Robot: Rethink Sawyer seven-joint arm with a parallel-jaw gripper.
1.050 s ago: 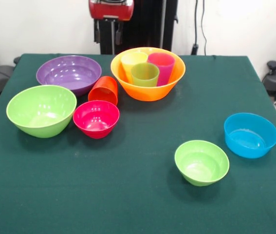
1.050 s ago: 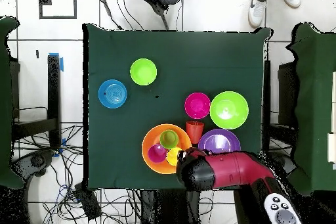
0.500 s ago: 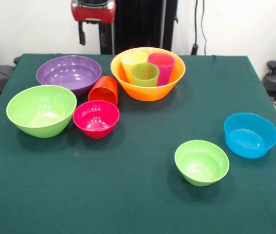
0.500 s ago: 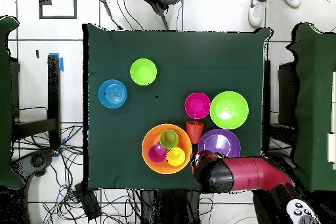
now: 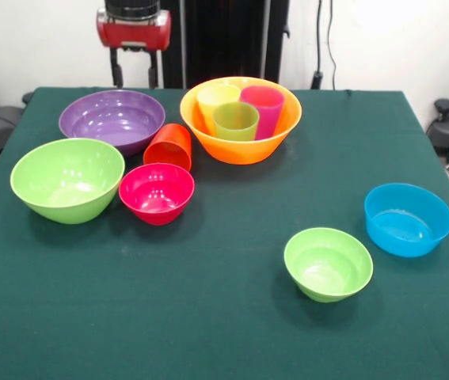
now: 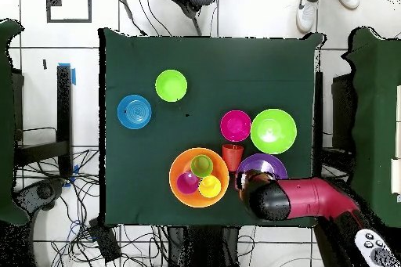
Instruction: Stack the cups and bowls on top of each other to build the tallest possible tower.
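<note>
black jaws of the gripper (image 5: pixel 134 77) hang apart and empty over the purple bowl (image 5: pixel 112 119). beside that bowl the orange cup (image 5: pixel 169 146) lies tipped; the orange bowl (image 5: pixel 240 146) just beyond corrals three upright cups.

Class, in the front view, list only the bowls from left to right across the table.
Large light green bowl → purple bowl → pink-red bowl → orange bowl → small light green bowl → blue bowl.
</note>
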